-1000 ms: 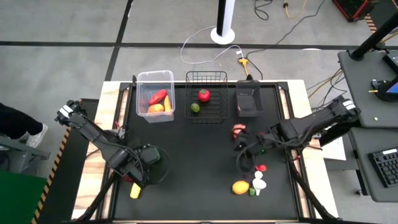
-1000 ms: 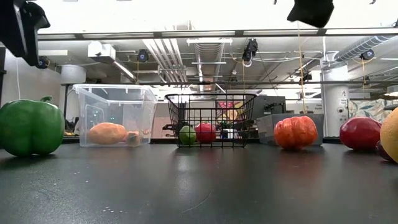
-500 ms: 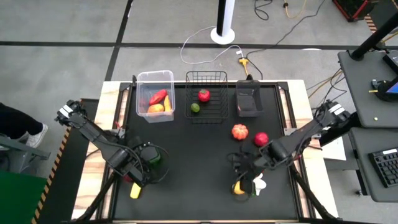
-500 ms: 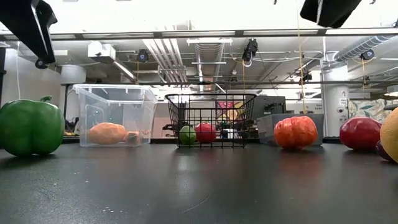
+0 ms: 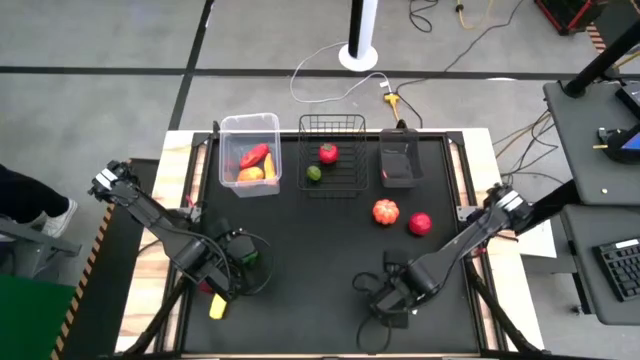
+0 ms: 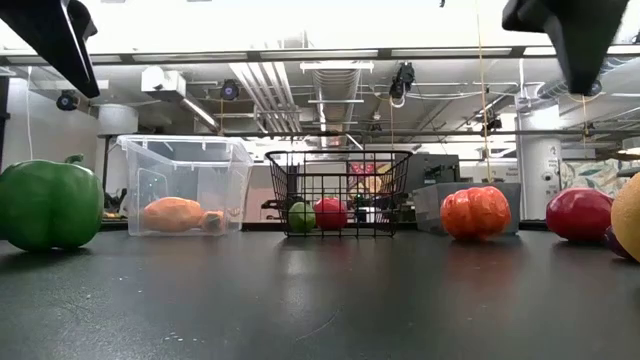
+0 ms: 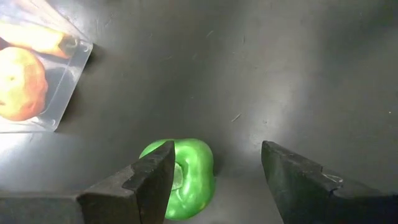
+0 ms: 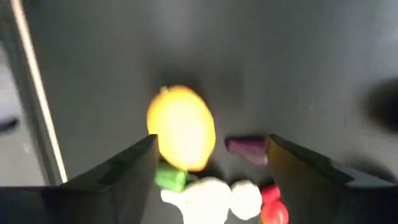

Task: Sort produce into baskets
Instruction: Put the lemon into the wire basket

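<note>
Both claws open — right claw (image 8: pixel 211 180) over yellow fruit (image 8: pixel 181 127) (blurred).

From my seat, three containers line the table's (image 5: pixel 330 260) far edge: the plastic tub (image 5: pixel 250 154) left, wire basket (image 5: pixel 333 152) middle, small bin (image 5: pixel 398 163) right. An apple (image 5: pixel 328 153) and lime (image 5: pixel 313 173) lie in the basket. A tomato (image 5: pixel 385 211) sits before the bin, a pomegranate (image 5: pixel 419 223) just beside it. The bell pepper (image 7: pixel 180 177) lies near-left (well apart from the tub).
</note>
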